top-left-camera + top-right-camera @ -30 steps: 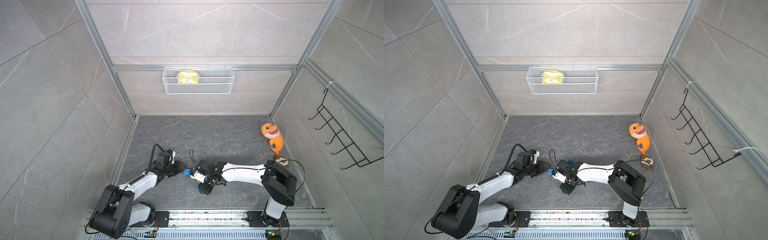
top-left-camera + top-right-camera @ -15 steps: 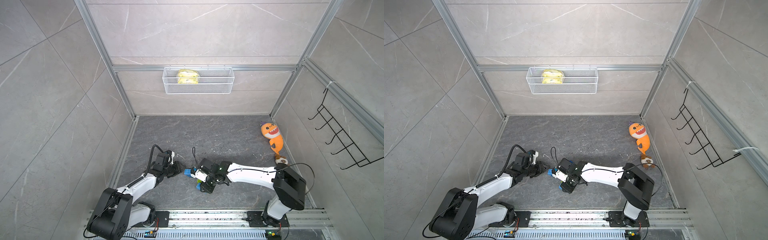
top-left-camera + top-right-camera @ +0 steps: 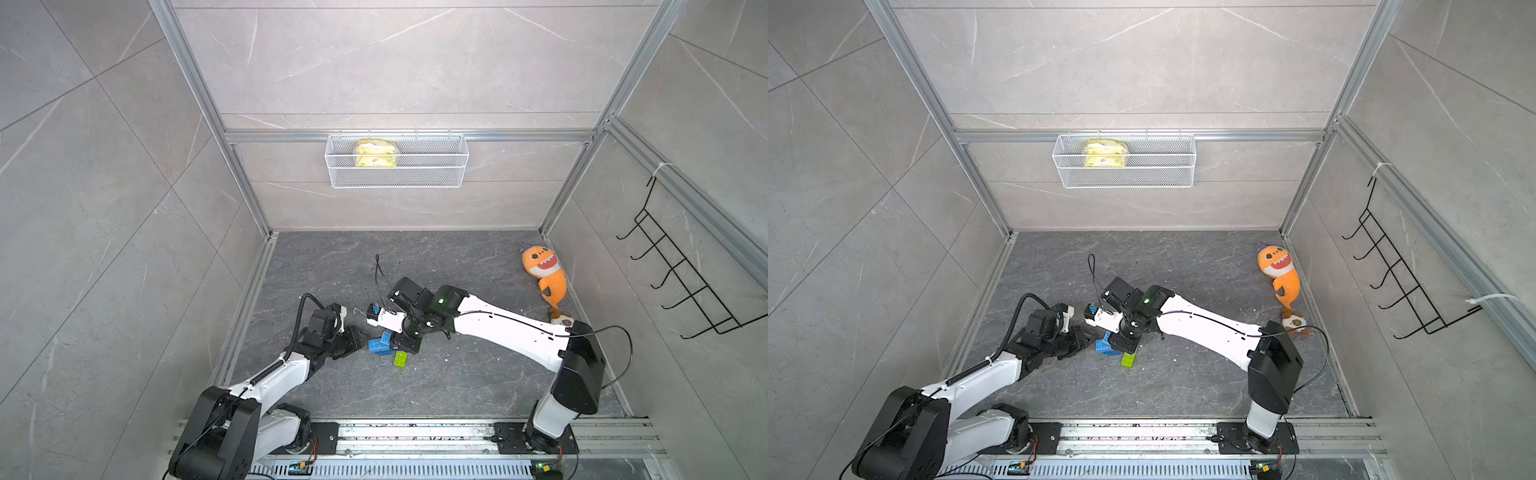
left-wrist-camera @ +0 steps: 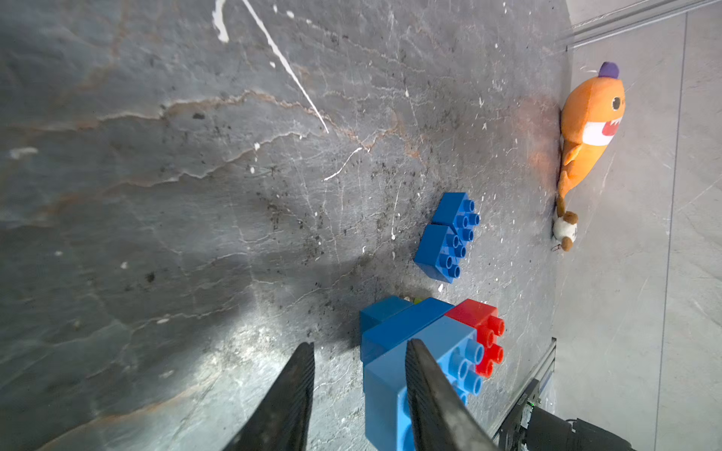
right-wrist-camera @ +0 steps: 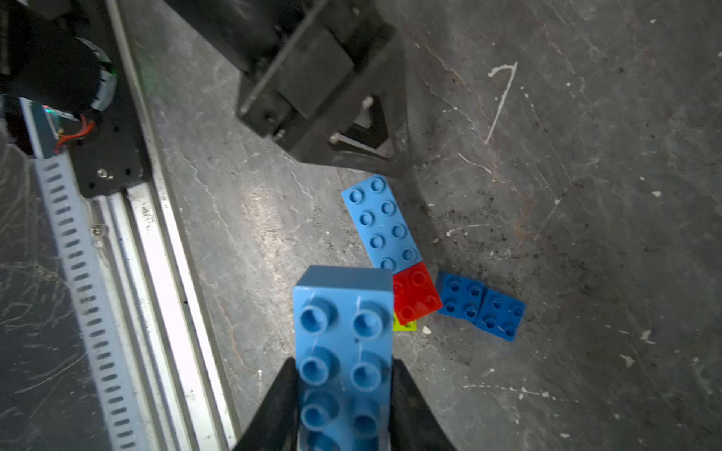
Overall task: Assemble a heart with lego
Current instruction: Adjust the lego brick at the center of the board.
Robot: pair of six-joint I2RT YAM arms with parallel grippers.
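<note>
Lego heart (image 4: 406, 324), part-built, blue with a red block (image 4: 472, 316), lying on the worktop (image 4: 195, 156) just beside my left tool (image 4: 359, 345), which is released, its jaws standing apart. My right tool (image 5: 344, 365) is clamped on a loose light blue brick (image 5: 344, 312) close by; two dark blue bricks (image 4: 445, 238) lie near.

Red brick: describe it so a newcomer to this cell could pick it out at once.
On the dark stone floor, towards the front rail, lies a clump of studded bricks. The red brick is the small square four-stud one at the end of the long light blue brick. Every neighbour is blue or lime green; it alone is red.
</note>
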